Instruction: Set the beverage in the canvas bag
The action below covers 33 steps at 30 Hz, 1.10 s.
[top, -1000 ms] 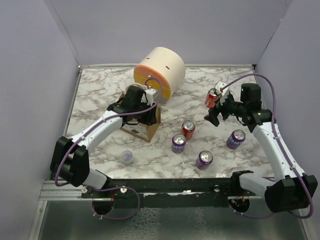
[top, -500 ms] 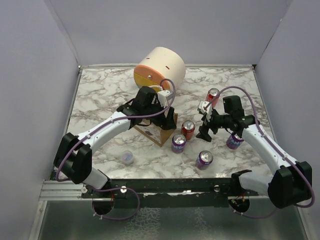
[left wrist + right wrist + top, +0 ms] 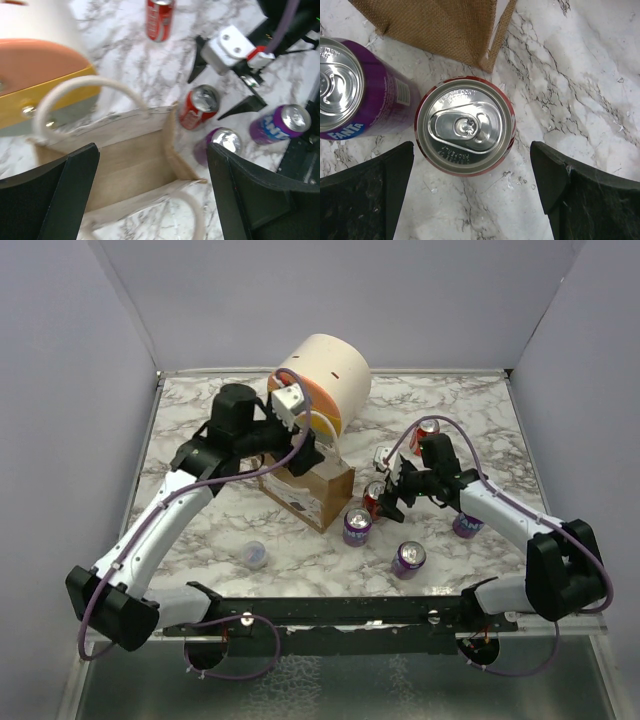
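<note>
Right gripper (image 3: 470, 150) released, straddling upright red aluminium soda can (image 3: 465, 125) just right of tan-brown canvas bag (image 3: 320, 498): pre-grasp; left gripper (image 3: 152, 155) released above bag mouth, rising clear.

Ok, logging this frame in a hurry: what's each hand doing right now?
Left hand: open, empty, over the canvas bag.
Right hand: open, fingers either side of the red can, holding nothing.

Your marble table (image 3: 195, 525) carries the canvas bag (image 3: 318, 495) in front of a cream drum (image 3: 335, 375), one red can (image 3: 465, 125) at the bag's corner, another red can (image 3: 424, 432) farther back, three purple cans (image 3: 357, 527) nearer the front edge, and a small pale disc (image 3: 255, 555).
</note>
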Motion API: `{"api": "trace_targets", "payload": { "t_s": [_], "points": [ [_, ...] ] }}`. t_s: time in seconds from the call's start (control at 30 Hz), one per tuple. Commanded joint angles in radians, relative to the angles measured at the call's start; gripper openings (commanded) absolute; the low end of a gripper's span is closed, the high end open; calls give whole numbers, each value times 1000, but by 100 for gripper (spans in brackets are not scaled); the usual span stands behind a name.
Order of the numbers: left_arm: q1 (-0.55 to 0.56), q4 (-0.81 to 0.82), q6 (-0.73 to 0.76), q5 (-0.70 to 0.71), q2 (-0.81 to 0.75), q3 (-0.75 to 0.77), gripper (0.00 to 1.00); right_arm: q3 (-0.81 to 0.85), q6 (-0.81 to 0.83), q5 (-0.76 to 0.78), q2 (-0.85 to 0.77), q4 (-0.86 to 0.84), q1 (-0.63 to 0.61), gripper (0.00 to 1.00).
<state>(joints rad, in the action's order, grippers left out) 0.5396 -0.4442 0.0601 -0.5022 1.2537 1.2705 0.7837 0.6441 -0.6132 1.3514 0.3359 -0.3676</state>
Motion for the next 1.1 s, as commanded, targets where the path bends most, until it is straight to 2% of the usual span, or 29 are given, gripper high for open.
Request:
{"api": "trace_targets", "payload": {
  "t_s": [0.0,0.13,0.3,0.4,0.53,0.7,0.9,1.07],
  "points": [
    [-147,-50,25,18,-69,21,91,24,-31,11,37,-98,-23,98],
    [-258,-28,-13,102,-112,-29,91,45,-55,-7,70,-106,-36,93],
    [-300,-20,-13,291,-114,-89,94,69,-80,-28,80,-105,-39,86],
    [-321,-40,-4,343,-76,-96,94,76,-94,-26,76,-105,-39,83],
    [-331,-69,19,335,-9,-77,94,87,-111,-35,68,-98,-39,74],
    [-331,-126,67,275,107,-6,90,110,-129,-33,53,-84,-39,54],
    [-332,-190,93,189,204,55,82,167,-159,-6,-17,-52,-39,29],
    [-331,-187,99,170,245,63,71,292,-173,13,-53,25,-38,14]
  ]
}}
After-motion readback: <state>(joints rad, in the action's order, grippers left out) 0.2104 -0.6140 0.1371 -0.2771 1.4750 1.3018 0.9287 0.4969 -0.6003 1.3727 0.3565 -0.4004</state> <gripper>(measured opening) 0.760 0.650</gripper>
